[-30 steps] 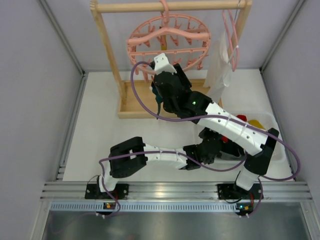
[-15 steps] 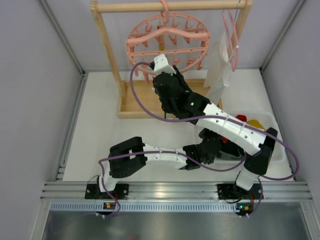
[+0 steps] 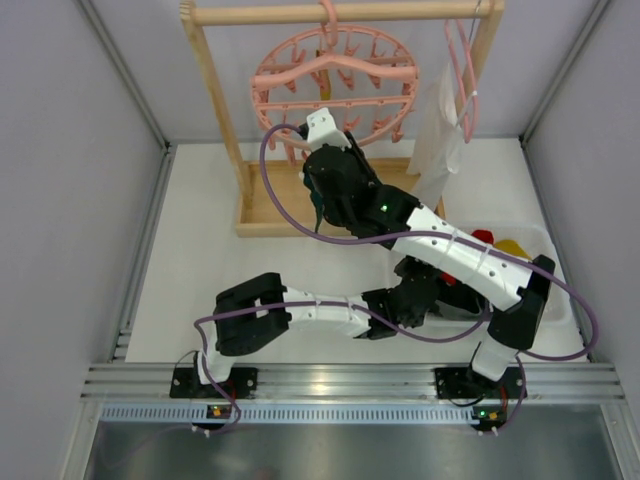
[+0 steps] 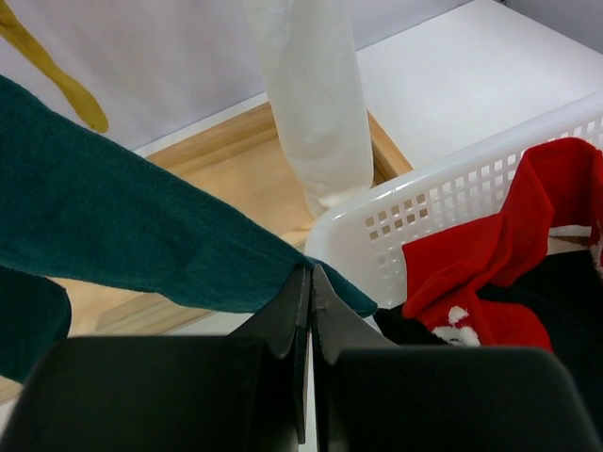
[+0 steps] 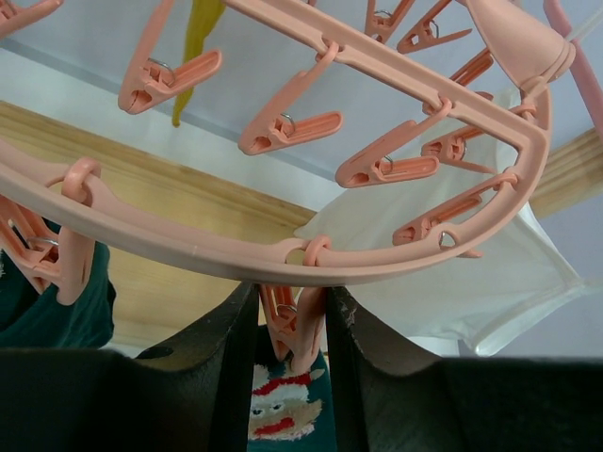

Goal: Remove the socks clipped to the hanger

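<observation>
**Markings.** No lettering can be read. One teal figured sock point(image 5: 283, 410) bears a red and white figure.

**Count.** There are two arms, one round pink hanger point(image 5: 188, 247), one wooden rack point(image 3: 215, 110), one white cloth point(image 4: 316, 113) and one white basket point(image 4: 424, 212). One yellow sock point(image 5: 195, 47) hangs from the hanger at the far side of the worktop point(image 3: 200, 270). Red socks point(image 4: 480, 264) with white marks lie in the basket on the right; their number cannot be told.

**Right tool** point(image 5: 292, 297). It is raised under the hoop, its fingers narrowly parted and closed against one peg point(image 5: 294, 330), with the figured sock below.

**Left tool** point(image 4: 309, 278). The jaws are pressed tip to tip at the basket's far left corner. They appear to pinch the end of a plain teal sock point(image 4: 141, 235), which runs up and left.
</observation>
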You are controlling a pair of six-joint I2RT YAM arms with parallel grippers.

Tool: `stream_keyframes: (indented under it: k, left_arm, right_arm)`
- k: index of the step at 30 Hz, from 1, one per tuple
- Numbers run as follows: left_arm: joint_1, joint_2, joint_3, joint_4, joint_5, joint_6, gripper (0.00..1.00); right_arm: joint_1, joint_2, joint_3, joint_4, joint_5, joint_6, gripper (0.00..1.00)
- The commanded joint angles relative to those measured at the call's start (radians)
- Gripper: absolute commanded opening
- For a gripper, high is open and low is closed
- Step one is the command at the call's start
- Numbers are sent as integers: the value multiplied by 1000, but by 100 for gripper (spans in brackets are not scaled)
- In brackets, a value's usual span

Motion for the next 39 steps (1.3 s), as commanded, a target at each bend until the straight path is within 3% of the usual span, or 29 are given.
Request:
stream_keyframes:
  k: [1,15,17,18,20,32,39]
  left_arm:
    - [2,-55,-29,57,15,-32,0]
    - [-4,-132,-104,57,9,-58,0]
    - [-12,-184,-147,57,16,-69,0]
    - [-17,-202,-162,54,29,-86,0]
    - [-24,-250,-208,54,38,-100,0]
    - [-72,-478,-457,50,148,-256,0]
    - [-138,-610,-517,30,136,-245,0]
  right_arm:
    - [10,-36,-3,38,-32,23,0]
    - [4,-61,-12,50,-93,43,0]
    - [4,-69,-18,43,-104,55,9]
    - [4,-79,-29,46,-115,61,24]
    - [4,-86,-31,50,-123,69,37]
    - [5,-158,-64,-20,-231,159,72]
    - [5,-331,-165,-75,-337,225,91]
